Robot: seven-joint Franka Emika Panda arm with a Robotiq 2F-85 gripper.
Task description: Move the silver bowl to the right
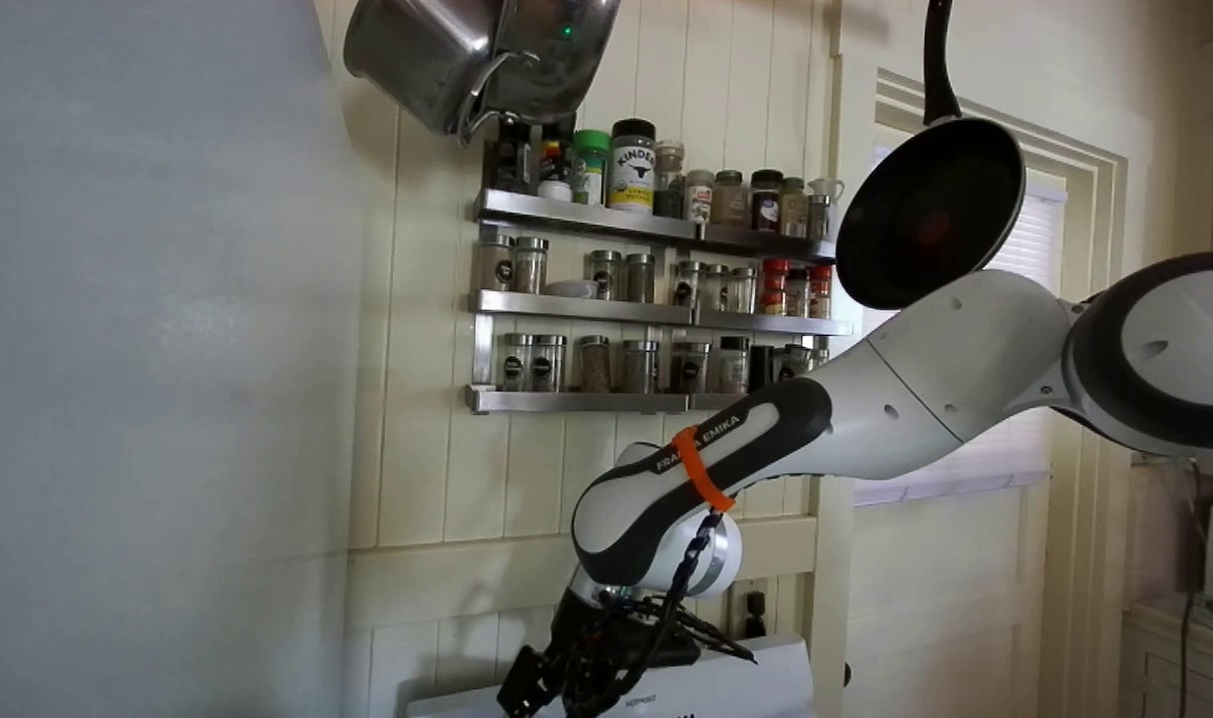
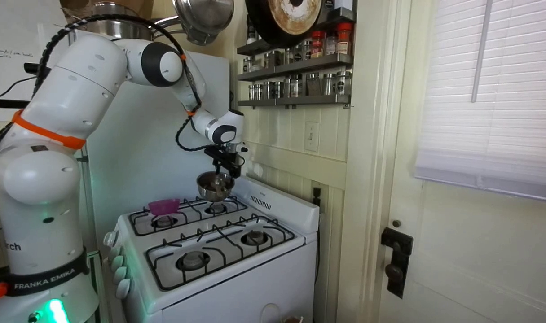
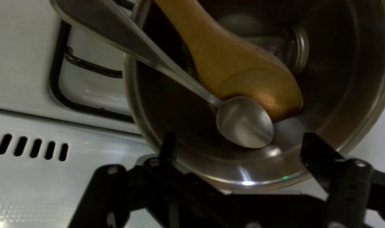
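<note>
The silver bowl (image 2: pixel 213 192) stands over the back burner on the stove's far side in an exterior view. In the wrist view the bowl (image 3: pixel 186 139) fills much of the picture. It holds a metal spoon (image 3: pixel 245 123), a wooden spoon (image 3: pixel 230 60) and a glass jar (image 3: pixel 286 47). My gripper (image 3: pixel 238 136) is open, with its two fingers wide apart above the bowl's rim and nothing between them gripped. In an exterior view the gripper (image 2: pixel 227 170) is right over the bowl. In an exterior view the gripper (image 1: pixel 547 693) is at the lower edge and the bowl is out of view.
A pink bowl (image 2: pixel 164 207) sits on the front burner beside the silver bowl. The white stove (image 2: pixel 237 278) has black grates (image 2: pixel 219 251) and a raised back panel (image 2: pixel 277 204) close to the gripper. Spice shelves (image 1: pixel 587 307) and hanging pans (image 1: pixel 931 214) are above.
</note>
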